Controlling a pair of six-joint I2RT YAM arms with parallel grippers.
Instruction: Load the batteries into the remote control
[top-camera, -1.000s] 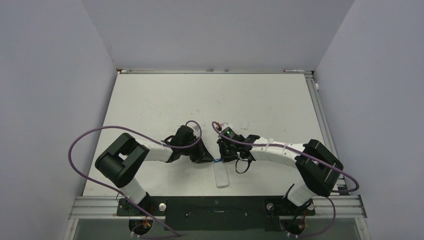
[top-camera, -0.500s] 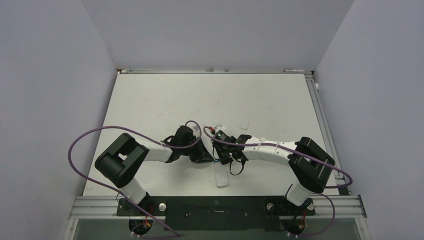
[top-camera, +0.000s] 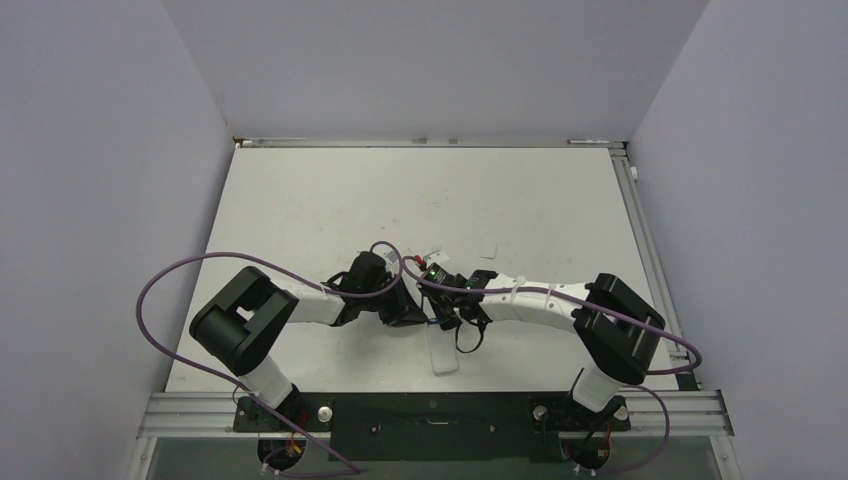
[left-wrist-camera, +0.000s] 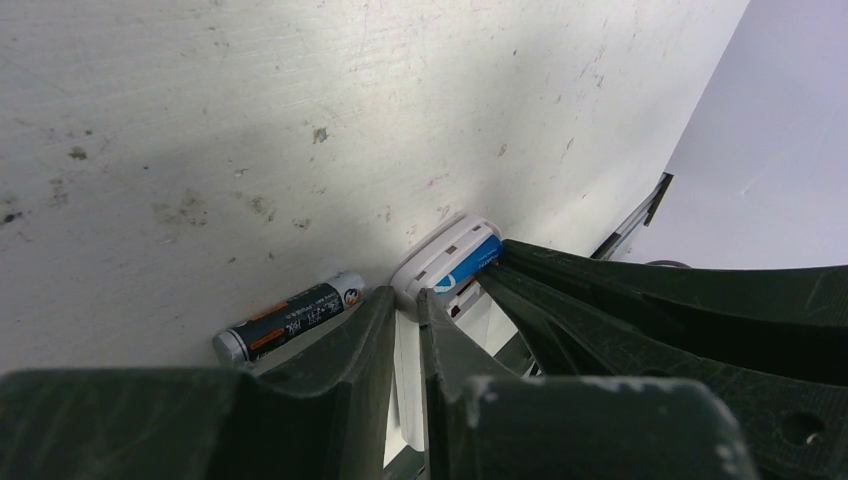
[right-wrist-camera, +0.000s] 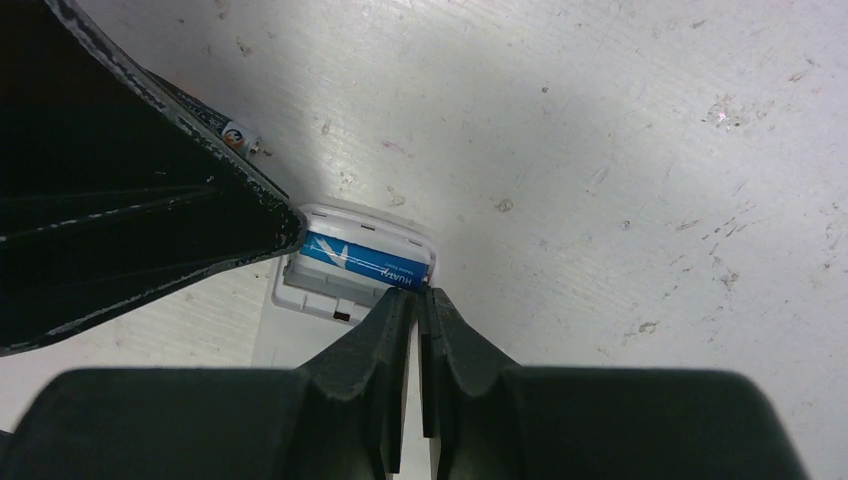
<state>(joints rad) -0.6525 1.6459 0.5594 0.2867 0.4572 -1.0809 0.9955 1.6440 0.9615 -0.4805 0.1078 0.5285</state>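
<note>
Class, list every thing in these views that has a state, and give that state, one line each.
remote control: lying flat, battery compartment open.
blue battery: lying in that compartment.
dark battery: loose on the table beside the remote control, not loaded.
left gripper: nearly closed at the remote control's end, grip unclear.
right gripper: shut, empty, tips at the blue battery's end.

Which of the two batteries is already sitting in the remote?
The blue battery: it lies in the open compartment of the remote control. The dark battery lies loose on the table, outside the remote.
</note>
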